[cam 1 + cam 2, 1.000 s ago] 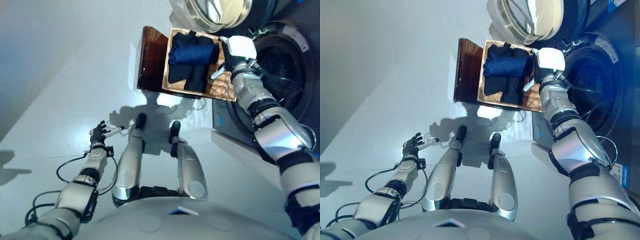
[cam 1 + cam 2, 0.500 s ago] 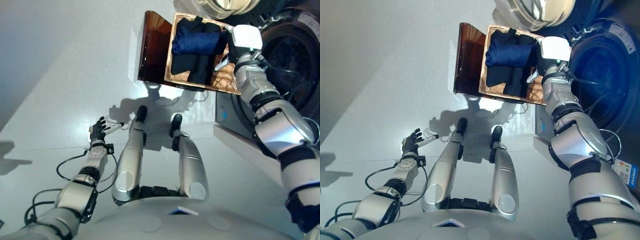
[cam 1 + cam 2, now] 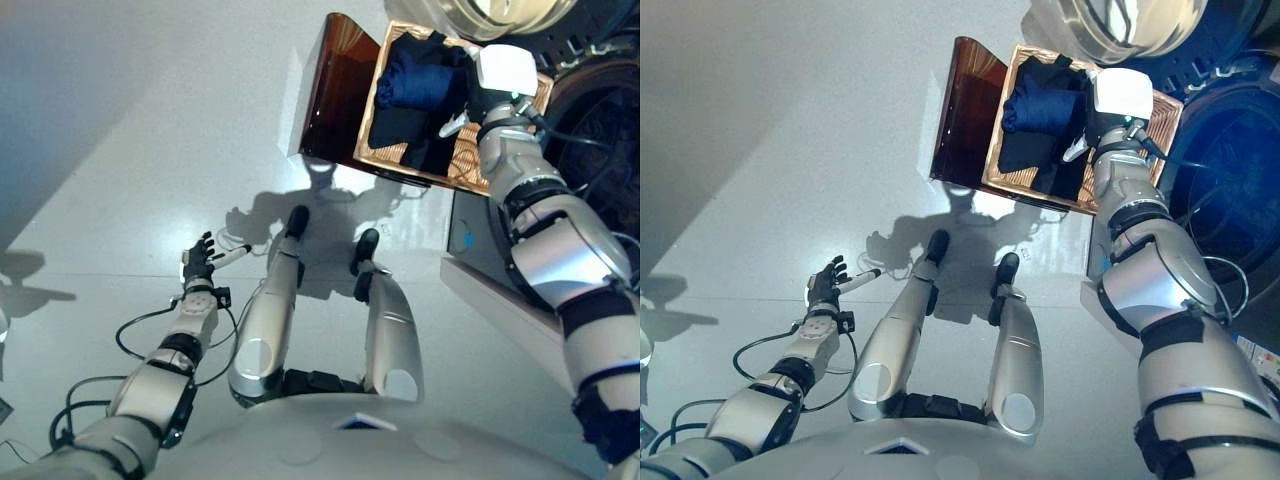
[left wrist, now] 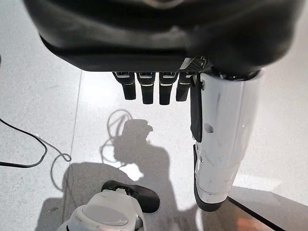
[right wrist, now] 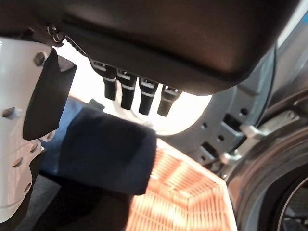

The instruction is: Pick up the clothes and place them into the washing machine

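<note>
The clothes point(image 3: 1042, 110), dark blue folded pieces over darker ones, are seen lying in a woven basket point(image 3: 1140, 165) that stands on a brown wooden stand just beside the washer point(image 3: 1230, 190), whose drum is open and whose door point(image 3: 1115, 25) is swung out above the basket. The right hand point(image 3: 1110, 105) is held over the basket's washer-side edge, and in its wrist view the fingers point(image 5: 130, 91) are shown straight and apart above a blue fold point(image 5: 106, 154), with nothing gripped, though contact with the cloth cannot be made out. The left hand point(image 3: 197, 265) is hung idle over the floor, fingers relaxed and empty. The reach-in step is judged to be in hand; next, the hand would need to be lowered and closed on the top fold
</note>
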Controlling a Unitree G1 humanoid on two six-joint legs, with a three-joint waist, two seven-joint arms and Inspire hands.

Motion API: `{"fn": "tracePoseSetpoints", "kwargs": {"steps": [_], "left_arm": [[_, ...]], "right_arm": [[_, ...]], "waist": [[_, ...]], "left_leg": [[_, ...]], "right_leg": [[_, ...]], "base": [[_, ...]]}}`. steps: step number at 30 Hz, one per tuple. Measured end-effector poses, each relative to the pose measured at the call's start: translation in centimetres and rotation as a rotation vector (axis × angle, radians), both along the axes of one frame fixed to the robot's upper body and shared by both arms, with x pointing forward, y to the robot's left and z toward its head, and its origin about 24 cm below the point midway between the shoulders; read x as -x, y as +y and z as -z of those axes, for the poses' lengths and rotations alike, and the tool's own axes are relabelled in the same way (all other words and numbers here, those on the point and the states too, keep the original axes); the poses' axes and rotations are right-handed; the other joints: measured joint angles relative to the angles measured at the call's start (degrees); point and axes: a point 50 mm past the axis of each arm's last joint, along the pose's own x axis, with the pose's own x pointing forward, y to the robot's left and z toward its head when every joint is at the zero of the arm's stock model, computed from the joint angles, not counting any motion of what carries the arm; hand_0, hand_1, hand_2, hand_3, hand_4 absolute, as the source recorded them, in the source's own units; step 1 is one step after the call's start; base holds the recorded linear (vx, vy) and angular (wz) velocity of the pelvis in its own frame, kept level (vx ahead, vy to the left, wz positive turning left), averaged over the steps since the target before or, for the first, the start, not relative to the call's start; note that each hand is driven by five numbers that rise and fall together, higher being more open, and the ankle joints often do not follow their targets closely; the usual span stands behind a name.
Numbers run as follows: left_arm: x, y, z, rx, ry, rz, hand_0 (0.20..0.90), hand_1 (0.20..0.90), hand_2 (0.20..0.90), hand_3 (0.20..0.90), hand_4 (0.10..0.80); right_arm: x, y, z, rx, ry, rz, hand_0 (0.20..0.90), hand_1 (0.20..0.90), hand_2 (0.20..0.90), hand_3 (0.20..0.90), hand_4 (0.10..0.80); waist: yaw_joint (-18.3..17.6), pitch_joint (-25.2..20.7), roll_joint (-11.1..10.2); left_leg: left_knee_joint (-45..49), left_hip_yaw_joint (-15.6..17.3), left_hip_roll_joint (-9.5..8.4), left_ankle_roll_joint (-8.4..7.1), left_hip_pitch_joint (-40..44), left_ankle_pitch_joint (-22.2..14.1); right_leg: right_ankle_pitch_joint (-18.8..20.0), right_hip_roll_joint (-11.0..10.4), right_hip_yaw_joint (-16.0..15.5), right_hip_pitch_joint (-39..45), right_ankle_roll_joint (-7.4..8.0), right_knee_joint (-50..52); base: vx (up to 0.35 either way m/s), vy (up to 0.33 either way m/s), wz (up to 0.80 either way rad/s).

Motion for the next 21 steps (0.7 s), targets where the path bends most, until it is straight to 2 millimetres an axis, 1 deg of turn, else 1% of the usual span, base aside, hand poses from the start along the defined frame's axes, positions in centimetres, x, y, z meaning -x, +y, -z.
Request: {"fn": "tracePoseSetpoints", "kwargs": {"steps": [1,5,12,13,14,15,16,17,18,20,21], "left_arm": [[-0.1,-0.1,0.0,0.005,-0.003,0.0,0.9,0.9,0.9,0.9,0.8],[-0.3,-0.2,-0.2,0.013,-0.014,-0.005,0.9,0.9,0.9,0.9,0.8],[-0.5,-0.5,-0.4,0.009,-0.037,0.004,0.9,0.9,0.9,0.9,0.8],[-0.6,-0.6,-0.4,0.005,-0.037,0.013,0.9,0.9,0.9,0.9,0.8],[-0.6,-0.7,-0.4,0.005,-0.039,0.022,0.9,0.9,0.9,0.9,0.8],[-0.6,-0.8,-0.4,0.005,-0.039,0.026,0.9,0.9,0.9,0.9,0.8],[-0.7,-0.9,-0.4,0.008,-0.041,0.028,0.9,0.9,0.9,0.9,0.8],[-0.7,-0.9,-0.5,0.008,-0.042,0.028,0.9,0.9,0.9,0.9,0.8],[-0.7,-0.9,-0.5,0.005,-0.045,0.024,0.9,0.9,0.9,0.9,0.8],[-0.7,-0.8,-0.6,0.001,-0.048,0.021,0.9,0.9,0.9,0.9,0.8],[-0.7,-0.8,-0.6,0.001,-0.048,0.021,0.9,0.9,0.9,0.9,0.8]], "right_arm": [[0.0,0.0,0.0,0.0,0.001,0.0,0.9,0.9,0.9,0.9,0.8],[0.0,-0.2,-0.3,0.003,-0.003,0.012,0.9,0.9,0.9,0.9,0.8],[0.1,-0.7,-0.1,0.006,0.008,0.036,0.9,0.9,0.9,0.9,0.8],[0.2,-0.8,0.0,0.007,0.009,0.04,0.859,0.859,0.859,0.859,0.771],[0.2,-0.8,-0.1,0.01,0.007,0.049,0.518,0.518,0.518,0.518,0.527],[0.2,-0.9,-0.2,0.012,0.004,0.054,0.485,0.485,0.485,0.485,0.504],[0.2,-0.9,-0.2,0.014,0.001,0.057,0.329,0.329,0.329,0.329,0.392],[0.2,-1.0,-0.2,0.015,0.001,0.058,0.318,0.318,0.318,0.318,0.384],[0.2,-1.0,-0.4,0.018,-0.009,0.062,0.387,0.387,0.387,0.387,0.433],[0.2,-1.2,-0.6,0.022,-0.02,0.072,0.444,0.444,0.444,0.444,0.475],[0.2,-1.3,-0.6,0.022,-0.019,0.076,0.439,0.439,0.439,0.439,0.471]], "waist": [[0.1,0.09,0.16],[0.49,0.31,0.57],[0.78,0.4,0.72],[0.79,0.39,0.72],[0.83,0.39,0.72],[0.82,0.4,0.73],[0.89,0.46,0.83],[1.01,0.46,0.85],[1.04,0.46,0.86],[1.15,0.5,0.95],[1.17,0.5,0.95]], "left_leg": [[0.03,-0.01,-0.04,0.33,-0.19,0.25],[-0.24,-0.02,-0.06,0.35,-0.24,0.26],[-0.19,-0.79,-0.63,0.19,-0.44,0.34],[-0.12,-0.9,-0.68,0.17,-0.58,0.36],[0.09,-1.02,-0.83,0.16,-1.03,0.36],[0.14,-1.07,-0.89,0.16,-1.25,0.36],[0.12,-1.1,-0.95,0.16,-1.48,0.36],[0.17,-1.1,-0.99,0.15,-1.59,0.38],[0.34,-1.12,-1.08,0.15,-1.91,0.39],[0.33,-1.37,-1.12,0.1,-2.21,0.52],[0.32,-1.42,-1.11,0.1,-2.21,0.52]], "right_leg": [[-0.01,-0.02,-0.01,-0.15,0.01,0.0],[-0.13,0.01,-0.01,-0.35,0.03,0.02],[-0.85,-0.25,-0.57,-0.69,-0.08,0.95],[-0.91,-0.36,-0.69,-0.79,-0.08,1.04],[-1.11,-0.58,-0.88,-1.31,-0.05,1.52],[-1.33,-0.77,-0.88,-1.67,-0.03,1.98],[-1.41,-0.93,-0.87,-1.96,0.01,2.23],[-1.42,-0.94,-0.88,-2.06,0.02,2.34],[-1.68,-1.09,-0.89,-2.52,0.04,2.86],[-1.74,-1.22,-1.17,-2.75,-0.01,2.91],[-1.79,-1.2,-1.21,-2.72,-0.02,2.93]], "base": [[0.0,0.0,0.0],[0.0,0.0,0.0],[-0.002,0.002,0.05],[-0.006,0.013,0.1],[-0.003,0.006,0.1],[0.001,-0.008,0.1],[-0.001,-0.01,0.05],[-0.002,-0.016,0.05],[-0.001,-0.005,0.03],[-0.002,-0.016,0.06],[-0.005,-0.02,0.06]]}}
